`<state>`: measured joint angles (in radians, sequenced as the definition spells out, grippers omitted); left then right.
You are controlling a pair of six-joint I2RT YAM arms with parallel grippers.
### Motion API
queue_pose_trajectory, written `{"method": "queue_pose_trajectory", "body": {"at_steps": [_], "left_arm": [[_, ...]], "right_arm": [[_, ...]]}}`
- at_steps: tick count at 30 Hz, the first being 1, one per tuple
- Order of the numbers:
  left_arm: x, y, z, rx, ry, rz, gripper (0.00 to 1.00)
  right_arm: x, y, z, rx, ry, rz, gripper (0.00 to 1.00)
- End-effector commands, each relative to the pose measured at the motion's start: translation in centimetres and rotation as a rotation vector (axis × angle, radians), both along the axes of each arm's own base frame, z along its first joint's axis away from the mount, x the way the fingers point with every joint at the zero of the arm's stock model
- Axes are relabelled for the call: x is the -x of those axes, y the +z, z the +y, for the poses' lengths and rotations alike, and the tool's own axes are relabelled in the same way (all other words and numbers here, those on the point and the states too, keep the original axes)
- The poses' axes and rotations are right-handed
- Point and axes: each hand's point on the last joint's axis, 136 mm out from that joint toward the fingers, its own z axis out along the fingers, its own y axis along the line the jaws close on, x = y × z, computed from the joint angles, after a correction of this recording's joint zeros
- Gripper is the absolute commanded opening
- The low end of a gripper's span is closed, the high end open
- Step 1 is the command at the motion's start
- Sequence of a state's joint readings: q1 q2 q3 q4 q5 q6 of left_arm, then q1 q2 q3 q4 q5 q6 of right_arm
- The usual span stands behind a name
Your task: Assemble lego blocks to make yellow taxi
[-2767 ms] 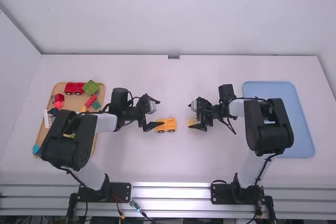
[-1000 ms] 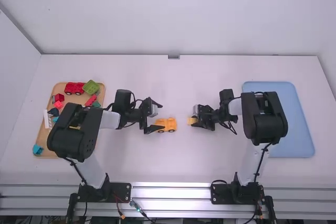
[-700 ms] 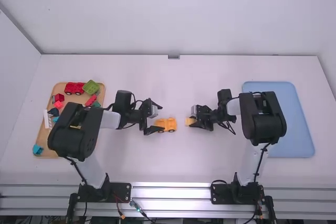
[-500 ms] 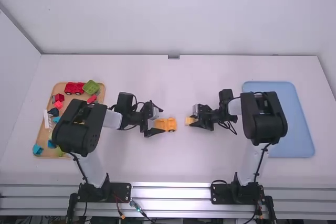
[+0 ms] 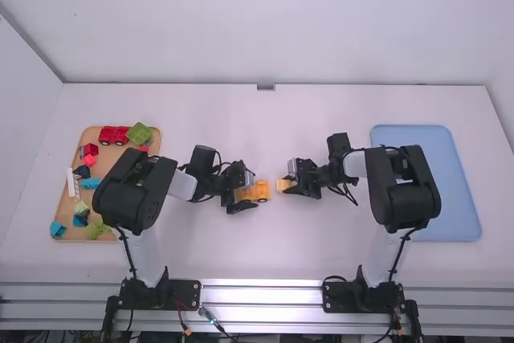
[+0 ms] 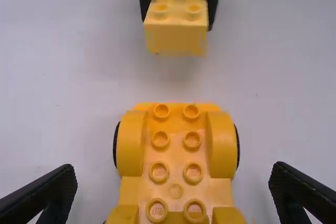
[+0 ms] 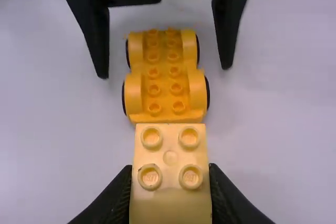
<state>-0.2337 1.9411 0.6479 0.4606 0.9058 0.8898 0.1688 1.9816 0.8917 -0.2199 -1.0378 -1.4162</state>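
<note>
Gripping yellow block [image 7: 170,158] with right gripper [image 5: 288,180]; spread wide at left gripper [image 5: 252,189], astride yellow wheeled base [image 6: 176,153], clear both sides.

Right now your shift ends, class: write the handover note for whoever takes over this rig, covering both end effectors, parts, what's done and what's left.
Left end effector: open, fingers astride the wheeled yellow base, not touching it.
Right end effector: shut on the yellow block, studs up, off the base's end.
Done: base on the table, block gripped.
Left to do: join block and base, whose studs are bare.
</note>
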Motion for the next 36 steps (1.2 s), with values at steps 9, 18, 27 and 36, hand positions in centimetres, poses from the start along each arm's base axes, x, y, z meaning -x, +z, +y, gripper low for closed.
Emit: {"method": "queue_pose_trajectory", "body": {"at_steps": [9, 18, 27, 36], "left_arm": [[0.3, -1.2, 0.2, 0.016, -0.004, 0.031, 0.91], [0.9, -1.5, 0.1, -0.001, -0.045, 0.000, 0.63], [0.9, -1.5, 0.1, -0.002, -0.044, 0.006, 0.60], [1.1, -1.6, 0.0, -0.004, -0.051, 0.007, 0.60]], "right_arm": [[0.5, 1.4, 3.6, -0.022, 0.054, -0.005, 0.29], [0.7, 1.3, 5.3, 0.025, 0.076, -0.012, 0.26], [0.9, 1.2, 5.6, 0.031, 0.070, 0.013, 0.26], [0.8, 0.0, 6.2, 0.124, 0.011, 0.060, 0.22]]}}
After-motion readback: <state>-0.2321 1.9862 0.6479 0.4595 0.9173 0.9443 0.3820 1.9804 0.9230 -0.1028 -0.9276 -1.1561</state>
